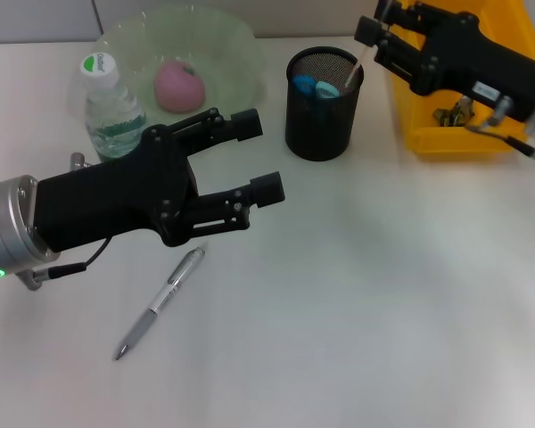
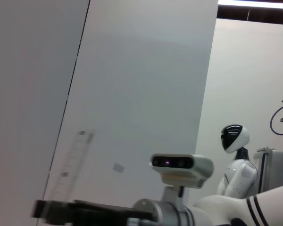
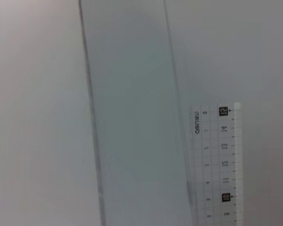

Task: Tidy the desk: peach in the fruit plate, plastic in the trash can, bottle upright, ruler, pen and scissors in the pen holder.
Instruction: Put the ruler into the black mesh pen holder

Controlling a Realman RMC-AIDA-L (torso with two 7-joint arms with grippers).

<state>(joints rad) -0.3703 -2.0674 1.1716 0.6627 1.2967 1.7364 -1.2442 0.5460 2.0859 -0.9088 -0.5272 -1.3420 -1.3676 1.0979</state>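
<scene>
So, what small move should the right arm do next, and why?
Probably lower the ruler further into the pen holder before letting go: the right gripper holds it tilted at the rim, its lower end just inside.

Both arms end in matte black linkage-fingered hands, the left hand (image 1: 266, 159) on a silver wrist cuff with a green light and thin black cable.

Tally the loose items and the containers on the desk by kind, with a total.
Peach: 1
Bottle: 1
Pen: 1
Ruler: 1
Scissors: 1
Fruit plate: 1
Pen holder: 1
Yellow bin: 1
Total: 8
</scene>
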